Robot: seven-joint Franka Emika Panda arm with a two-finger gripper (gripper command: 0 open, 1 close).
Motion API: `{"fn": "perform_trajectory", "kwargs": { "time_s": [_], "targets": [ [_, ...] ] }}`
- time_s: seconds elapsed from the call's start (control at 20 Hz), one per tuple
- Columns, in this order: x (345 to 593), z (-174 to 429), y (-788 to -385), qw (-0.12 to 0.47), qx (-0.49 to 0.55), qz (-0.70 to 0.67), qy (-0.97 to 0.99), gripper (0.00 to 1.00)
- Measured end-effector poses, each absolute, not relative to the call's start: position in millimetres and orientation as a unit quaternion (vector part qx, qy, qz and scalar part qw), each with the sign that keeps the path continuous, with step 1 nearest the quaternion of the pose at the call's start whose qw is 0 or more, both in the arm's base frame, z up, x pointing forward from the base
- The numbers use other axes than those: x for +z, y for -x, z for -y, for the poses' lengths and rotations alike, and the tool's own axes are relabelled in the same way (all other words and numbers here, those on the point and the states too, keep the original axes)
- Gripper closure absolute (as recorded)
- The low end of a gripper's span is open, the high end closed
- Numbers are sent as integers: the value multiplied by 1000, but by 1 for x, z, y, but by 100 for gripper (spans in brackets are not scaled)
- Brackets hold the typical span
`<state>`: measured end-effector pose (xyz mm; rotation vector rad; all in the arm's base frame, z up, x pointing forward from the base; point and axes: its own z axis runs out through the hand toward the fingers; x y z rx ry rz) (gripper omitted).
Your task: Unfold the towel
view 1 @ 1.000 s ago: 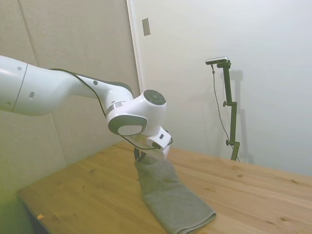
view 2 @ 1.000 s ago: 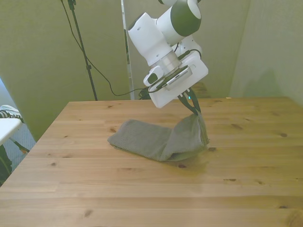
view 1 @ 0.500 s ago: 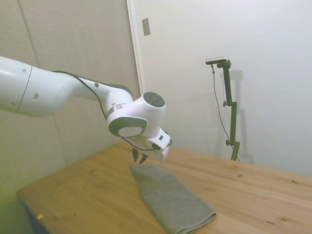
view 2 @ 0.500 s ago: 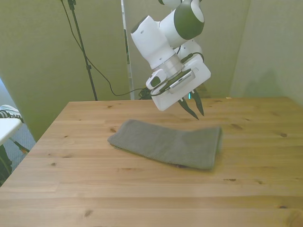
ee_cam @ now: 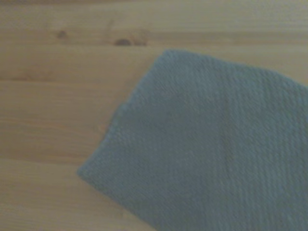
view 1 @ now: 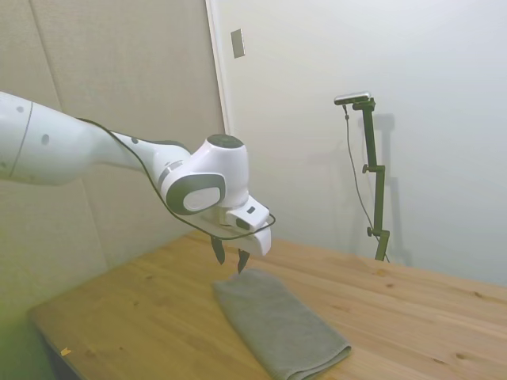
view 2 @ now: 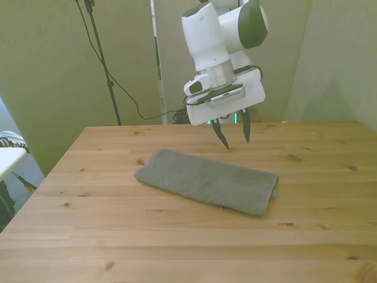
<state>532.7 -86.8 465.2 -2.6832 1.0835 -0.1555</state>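
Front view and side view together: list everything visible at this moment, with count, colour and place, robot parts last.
towel: 1, grey-green, lying flat in a long strip mid-table, below the gripper
table: 1, light wood, under everything
wall plate: 1, grey, high on the wall in the side view
arm: 1, white, reaching over the table
gripper: 1, dark fingers, open, above the towel, holding nothing

White arm, grey joint caps, black cable
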Motion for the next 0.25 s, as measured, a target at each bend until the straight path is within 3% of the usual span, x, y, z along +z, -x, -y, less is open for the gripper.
{"fn": "perform_trajectory", "kwargs": {
  "time_s": [0.25],
  "targets": [
    [486, 50, -461, 10, -56, -434, 899, 0]
  ]
}}
